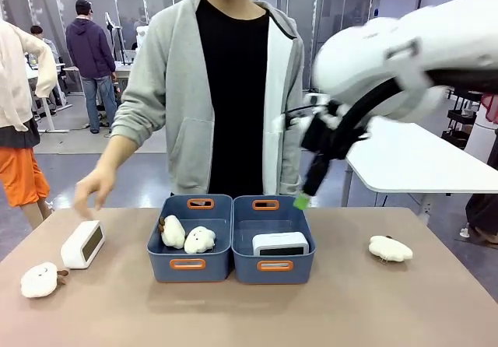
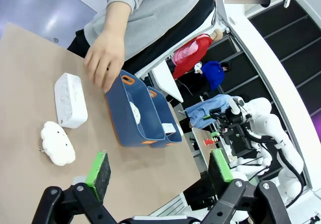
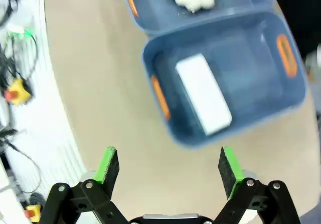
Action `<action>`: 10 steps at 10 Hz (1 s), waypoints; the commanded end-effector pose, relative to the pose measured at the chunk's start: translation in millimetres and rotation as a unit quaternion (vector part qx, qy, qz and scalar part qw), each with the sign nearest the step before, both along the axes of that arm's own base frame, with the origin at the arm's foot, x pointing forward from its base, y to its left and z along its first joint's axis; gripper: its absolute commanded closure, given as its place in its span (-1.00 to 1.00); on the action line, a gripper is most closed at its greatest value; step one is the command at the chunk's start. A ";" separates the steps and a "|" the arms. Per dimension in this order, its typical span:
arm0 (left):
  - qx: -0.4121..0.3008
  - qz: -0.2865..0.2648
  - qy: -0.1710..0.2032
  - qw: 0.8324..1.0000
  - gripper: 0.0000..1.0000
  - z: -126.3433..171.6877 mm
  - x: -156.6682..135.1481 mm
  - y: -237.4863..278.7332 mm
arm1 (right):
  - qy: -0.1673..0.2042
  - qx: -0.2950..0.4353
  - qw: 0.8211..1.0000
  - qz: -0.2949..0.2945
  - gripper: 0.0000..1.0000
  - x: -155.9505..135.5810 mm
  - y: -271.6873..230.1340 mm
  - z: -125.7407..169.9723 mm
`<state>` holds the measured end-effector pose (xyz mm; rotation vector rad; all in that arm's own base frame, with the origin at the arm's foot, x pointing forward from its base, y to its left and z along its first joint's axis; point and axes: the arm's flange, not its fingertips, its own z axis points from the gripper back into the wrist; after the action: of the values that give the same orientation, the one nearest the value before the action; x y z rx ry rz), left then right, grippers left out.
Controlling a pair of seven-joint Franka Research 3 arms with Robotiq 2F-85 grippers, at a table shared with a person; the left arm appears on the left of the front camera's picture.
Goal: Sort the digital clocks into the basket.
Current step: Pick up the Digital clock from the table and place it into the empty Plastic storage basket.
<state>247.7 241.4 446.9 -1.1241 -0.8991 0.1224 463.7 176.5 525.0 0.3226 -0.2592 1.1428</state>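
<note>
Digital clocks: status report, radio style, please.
Left end effector and right end effector open, empty. First clock in right-hand basket; second clock on table, outside. Person's hand near second clock.

I count 2 digital clocks: one clock (image 1: pixel 82 244) out on the desk (image 1: pixel 327 308), the other clock (image 1: pixel 281 244) in a basket. Baskets: 2, identical blue, left basket (image 1: pixel 159 265) and right basket (image 1: pixel 249 268). Plush toys: 4 total. Two are in the left basket, one plush (image 1: pixel 173 232) and a second plush (image 1: pixel 199 240). Two are loose on the desk, a left-side plush (image 1: pixel 39 279) and a right-side plush (image 1: pixel 390 248). Pincers: 2, left pincer (image 2: pixel 158 164) and right pincer (image 3: pixel 170 163).
</note>
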 end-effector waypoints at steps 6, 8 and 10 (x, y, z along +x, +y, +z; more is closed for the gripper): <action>-0.005 -0.002 -0.014 1.000 -1.00 1.1 1.4 1.9 | 0.160 0.321 0.896 -0.263 -1.00 -147.7 -270.8 -55.6; -0.005 -0.002 -0.014 1.000 -1.00 1.1 1.4 1.9 | 0.141 0.414 0.855 -0.278 -1.00 -192.6 -306.3 -98.3; -0.005 -0.002 -0.014 1.000 -1.00 1.1 1.4 1.9 | 0.141 0.394 0.859 -0.295 -1.00 -206.2 -313.9 -122.5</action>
<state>247.7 241.5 446.9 -1.1243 -0.8987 0.1225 265.9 -163.6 421.7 1.0826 -0.5337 0.2782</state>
